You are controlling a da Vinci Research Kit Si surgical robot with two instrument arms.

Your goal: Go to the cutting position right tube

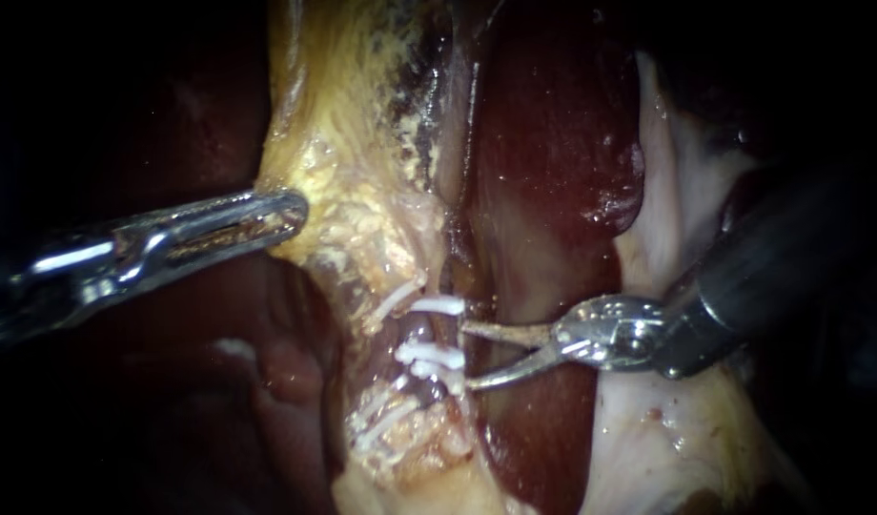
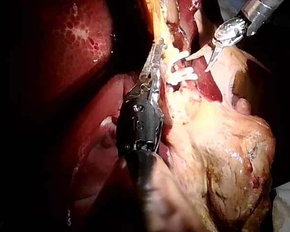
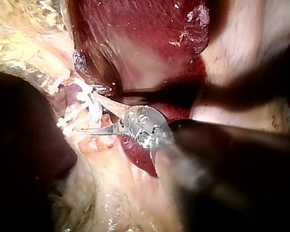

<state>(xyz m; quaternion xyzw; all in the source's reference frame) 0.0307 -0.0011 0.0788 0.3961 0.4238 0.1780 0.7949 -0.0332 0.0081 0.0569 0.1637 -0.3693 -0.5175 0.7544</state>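
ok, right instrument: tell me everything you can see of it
The right instrument comes in from the right on a dark, smooth shaft. This ends in a shiny metal wrist carrying two slim pointed blades. The blades stand open in a narrow V and hold nothing. Their tips reach the edge of the clipped tube, close to its white clips. I cannot tell whether they touch it.

Left instrument (image 1: 291, 212) left of the clipped tube (image 1: 421, 334), right instrument (image 1: 467, 355) just right of the clips (image 1: 437, 305), liver (image 1: 543, 143) behind
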